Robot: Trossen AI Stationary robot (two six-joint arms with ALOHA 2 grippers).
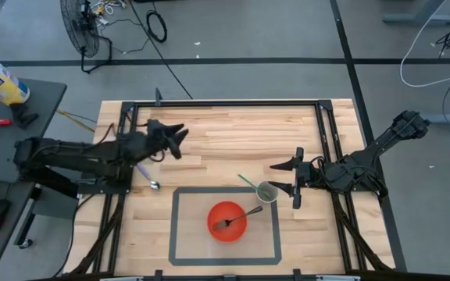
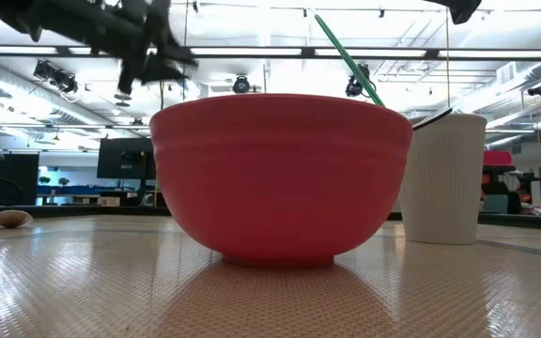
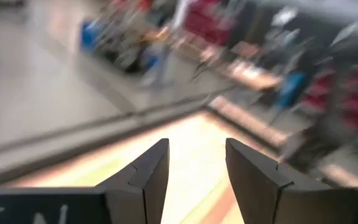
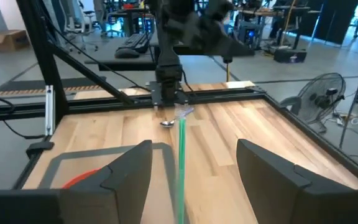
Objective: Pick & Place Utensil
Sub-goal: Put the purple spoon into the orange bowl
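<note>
L gripper [image 1: 180,139] is hanging w/ fingers spread, holding nothing, up over the table's [image 1: 225,133] back-left part. A spoon [image 1: 148,178] is lying near it. R gripper [image 1: 291,178] is waiting spread wide by the cup [image 1: 267,191] w/ a green straw [image 1: 248,183]. A fork [image 1: 235,218] is sitting in the red bowl [image 1: 226,227].

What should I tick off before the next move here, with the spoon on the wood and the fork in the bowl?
1. Left gripper empty, fingers apart: ok.
2. Right gripper empty, fingers apart: ok.
3. Silver spoon with purple handle lying free on the light wooden table, apart from the left gripper: ok.
4. Dark fork resting in the red round bowl: ok.
5. Bowl inside the grey taped rectangle: ok.
6. White paper cup upright with the green straw in it, close to the right gripper's fingers: clearance cannot tell.
</note>
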